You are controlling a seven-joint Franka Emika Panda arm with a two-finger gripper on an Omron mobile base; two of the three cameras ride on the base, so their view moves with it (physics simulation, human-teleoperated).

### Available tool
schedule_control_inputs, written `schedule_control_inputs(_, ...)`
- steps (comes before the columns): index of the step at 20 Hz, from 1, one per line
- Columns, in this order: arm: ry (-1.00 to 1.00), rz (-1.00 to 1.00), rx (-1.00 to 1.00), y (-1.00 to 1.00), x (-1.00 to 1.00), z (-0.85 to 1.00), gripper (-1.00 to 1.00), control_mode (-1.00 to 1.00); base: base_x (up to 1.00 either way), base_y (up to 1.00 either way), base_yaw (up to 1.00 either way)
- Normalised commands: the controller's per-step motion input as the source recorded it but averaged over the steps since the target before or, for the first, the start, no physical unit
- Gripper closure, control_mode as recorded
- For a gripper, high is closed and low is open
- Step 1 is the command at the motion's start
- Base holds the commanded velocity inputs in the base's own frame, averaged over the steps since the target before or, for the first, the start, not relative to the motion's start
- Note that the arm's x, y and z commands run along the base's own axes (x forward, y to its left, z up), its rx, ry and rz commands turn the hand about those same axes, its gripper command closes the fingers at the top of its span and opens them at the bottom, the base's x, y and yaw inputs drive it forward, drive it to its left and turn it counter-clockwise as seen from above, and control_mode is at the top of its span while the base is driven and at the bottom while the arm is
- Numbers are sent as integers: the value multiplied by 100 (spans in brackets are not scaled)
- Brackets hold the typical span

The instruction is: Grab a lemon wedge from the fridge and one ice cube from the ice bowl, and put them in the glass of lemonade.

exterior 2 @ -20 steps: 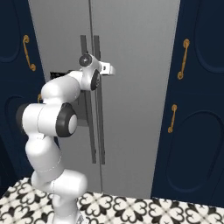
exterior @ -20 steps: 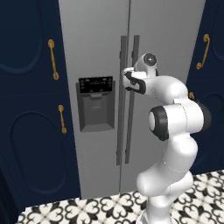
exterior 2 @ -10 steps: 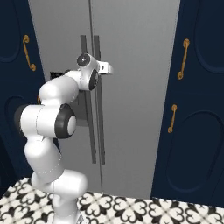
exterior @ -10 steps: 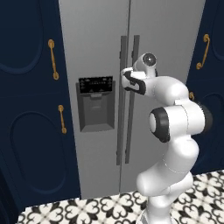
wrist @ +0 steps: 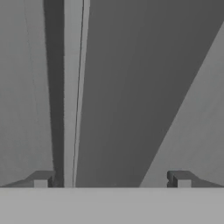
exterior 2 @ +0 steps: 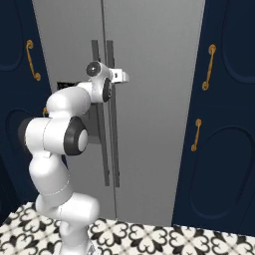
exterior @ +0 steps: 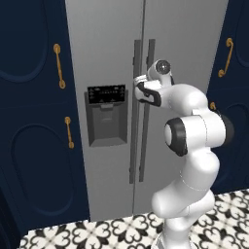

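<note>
Since the earlier frame my arm has eased slightly to the left; the base and the scene have stayed put. The gripper [wrist: 111,178] stands spread wide, its fingertips [wrist: 41,178] far apart and pinching nothing, with a long handle [wrist: 122,87] running up between them. I judge it is held this way so the jaws can close around that bar and pull a door open. In the left base view the gripper [exterior: 141,90] sits at the handles [exterior: 147,107], about level with the dispenser [exterior: 106,114]. Both fridge doors [exterior 2: 159,99] are shut, so the lemon wedge is presumably behind them, unseen. Count: one fridge, two doors, two dark handles, one dispenser. Navy cabinets [exterior: 29,121] flank it, with gold handles [exterior: 58,65]: two on the left, two on the right [exterior 2: 208,67].
</note>
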Motion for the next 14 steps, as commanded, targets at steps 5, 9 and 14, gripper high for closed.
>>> schedule_control_inputs(5,0,-1,0,0,10,-9,-100,-100,0,0,0)
schedule_control_inputs(9,0,-1,0,0,5,-6,100,-100,0,0,0)
schedule_control_inputs(14,0,-5,0,-2,1,-3,100,-100,0,0,0)
